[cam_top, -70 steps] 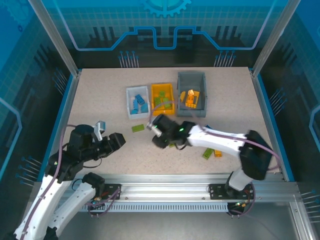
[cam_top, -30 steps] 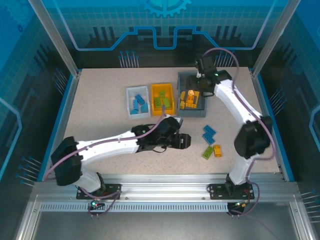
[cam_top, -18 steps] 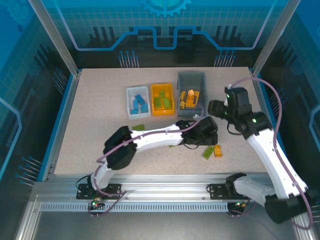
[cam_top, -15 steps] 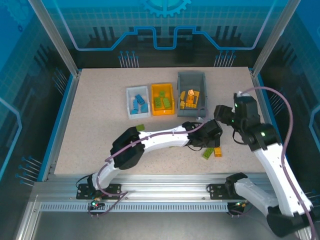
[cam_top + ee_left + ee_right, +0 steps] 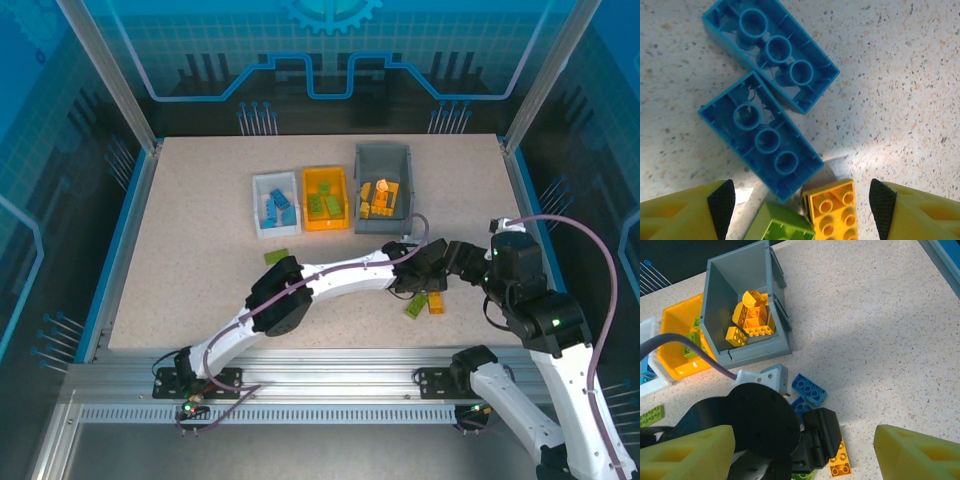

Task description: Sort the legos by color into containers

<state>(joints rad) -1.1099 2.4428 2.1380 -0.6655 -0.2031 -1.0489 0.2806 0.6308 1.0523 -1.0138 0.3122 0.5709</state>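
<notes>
Nearest us, a green brick (image 5: 415, 305) and an orange brick (image 5: 436, 301) sit side by side on the table (image 5: 190, 230). Just behind them the left gripper (image 5: 418, 274) hangs over two blue bricks (image 5: 760, 135) lying studs-down and touching. Its fingers (image 5: 680, 212) are spread wide with nothing in them. The right gripper (image 5: 455, 258) is just to its right, also spread wide and empty. A flat green brick (image 5: 276, 257) lies off to the left. At the far side, left to right, we see a white bin (image 5: 258, 205) with blue pieces (image 5: 277, 203), an orange bin (image 5: 306, 200) with green pieces (image 5: 322, 205) and a grey bin (image 5: 384, 155) with orange pieces (image 5: 752, 315).
</notes>
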